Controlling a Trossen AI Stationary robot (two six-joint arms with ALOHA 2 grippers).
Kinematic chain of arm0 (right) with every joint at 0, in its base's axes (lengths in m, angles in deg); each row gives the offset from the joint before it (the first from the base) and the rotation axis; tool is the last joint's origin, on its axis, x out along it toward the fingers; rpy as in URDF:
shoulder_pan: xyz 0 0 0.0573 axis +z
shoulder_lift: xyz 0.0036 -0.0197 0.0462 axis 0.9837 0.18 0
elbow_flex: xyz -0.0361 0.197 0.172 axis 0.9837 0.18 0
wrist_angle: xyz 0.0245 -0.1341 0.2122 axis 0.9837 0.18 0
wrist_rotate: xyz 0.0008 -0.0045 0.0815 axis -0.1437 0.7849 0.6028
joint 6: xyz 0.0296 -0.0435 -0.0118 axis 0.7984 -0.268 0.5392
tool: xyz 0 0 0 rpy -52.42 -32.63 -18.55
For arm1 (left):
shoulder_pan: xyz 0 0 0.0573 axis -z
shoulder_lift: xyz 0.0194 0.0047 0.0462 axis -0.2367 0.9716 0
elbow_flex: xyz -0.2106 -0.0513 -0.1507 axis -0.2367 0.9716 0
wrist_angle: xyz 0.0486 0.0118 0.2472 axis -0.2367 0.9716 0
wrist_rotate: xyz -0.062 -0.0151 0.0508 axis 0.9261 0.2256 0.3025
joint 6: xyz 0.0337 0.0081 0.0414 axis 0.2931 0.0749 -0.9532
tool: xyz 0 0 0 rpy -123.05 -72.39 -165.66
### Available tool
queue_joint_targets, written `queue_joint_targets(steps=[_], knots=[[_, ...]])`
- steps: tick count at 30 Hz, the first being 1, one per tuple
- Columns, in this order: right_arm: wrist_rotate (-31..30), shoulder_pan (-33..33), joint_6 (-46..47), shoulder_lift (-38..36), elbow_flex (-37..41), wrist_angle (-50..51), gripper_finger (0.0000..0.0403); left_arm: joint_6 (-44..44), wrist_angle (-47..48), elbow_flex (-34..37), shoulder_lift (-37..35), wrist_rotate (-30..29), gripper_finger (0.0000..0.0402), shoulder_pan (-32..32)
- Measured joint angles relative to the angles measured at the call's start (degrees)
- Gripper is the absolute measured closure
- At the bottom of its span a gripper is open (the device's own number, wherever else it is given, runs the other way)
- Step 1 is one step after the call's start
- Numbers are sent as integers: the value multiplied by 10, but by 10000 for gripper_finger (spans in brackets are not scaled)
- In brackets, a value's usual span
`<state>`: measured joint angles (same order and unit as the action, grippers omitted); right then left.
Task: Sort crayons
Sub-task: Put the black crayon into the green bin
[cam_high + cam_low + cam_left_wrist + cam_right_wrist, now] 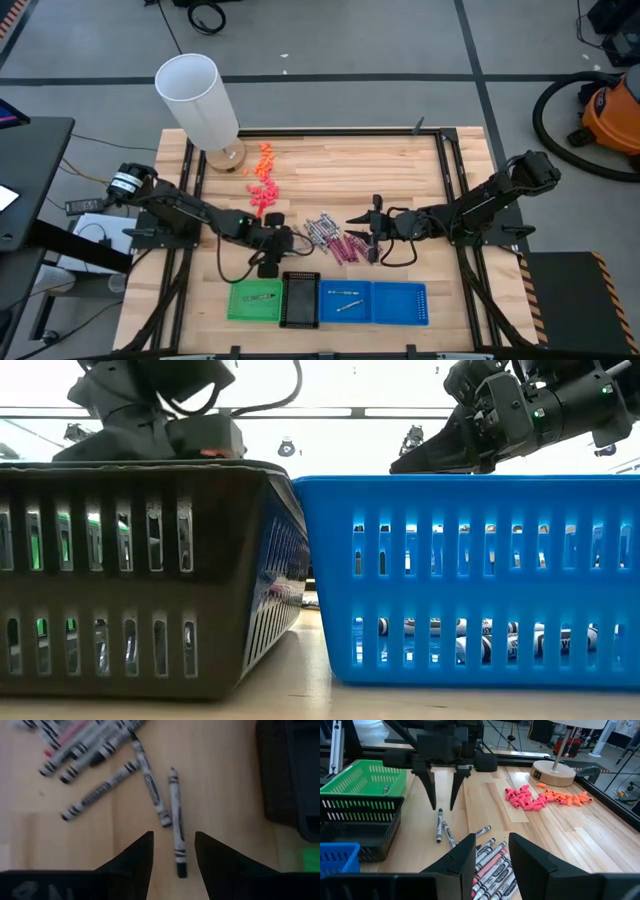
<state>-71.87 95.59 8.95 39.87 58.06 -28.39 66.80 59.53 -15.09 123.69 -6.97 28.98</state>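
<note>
Crayons [333, 240], thin short paper-wrapped sticks in grey-silver and magenta-red, lie mostly in a loose heap on the pale wooden table [400, 170], between the two dark arms. Sorting looks barely begun: in the high view the green slotted plastic tray [254, 300] holds what seems to be one stick, the nearer blue slotted tray [345, 301] two, while the black slotted tray [299, 299] and the farther blue tray [402, 303] show none. Most of the heap is left to move.

The left gripper [173, 851] hangs just above the table beside the black tray, jaws open and holding nothing, straddling one end of a single grey-silver crayon [175, 824] that lies apart from the heap. A second grey-silver stick [151, 787] lies just beside it.

The right gripper [491, 851] hovers over the heap's other side, jaws open and empty. Small pink lumps [525, 800] and orange lumps [565, 797] sit right beside each other, near a round wooden lamp base [555, 775].
</note>
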Motion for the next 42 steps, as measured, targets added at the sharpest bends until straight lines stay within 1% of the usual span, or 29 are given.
queue_joint_targets(steps=[4,9,14,18,21,26,34,37,42], knots=[[0,0,0,0,0,0,276,18,-8,6,0,4,247,7],[0,0,0,0,0,-1,276,36,-14,6,20,4,247,24],[0,0,2,0,0,0,276,48,-18,6,48,-22,247,30],[0,0,2,0,0,-3,276,61,-21,4,58,-23,250,29],[0,0,4,0,0,-3,276,66,-18,4,58,-16,268,28],[0,0,4,0,0,-3,276,75,-16,1,58,-15,312,28],[0,0,5,0,0,-4,276,78,-8,0,58,-24,379,26],[0,0,5,0,0,-4,276,78,6,-7,57,-25,386,25],[1,0,5,0,0,-6,276,60,108,-46,47,-31,385,25]])
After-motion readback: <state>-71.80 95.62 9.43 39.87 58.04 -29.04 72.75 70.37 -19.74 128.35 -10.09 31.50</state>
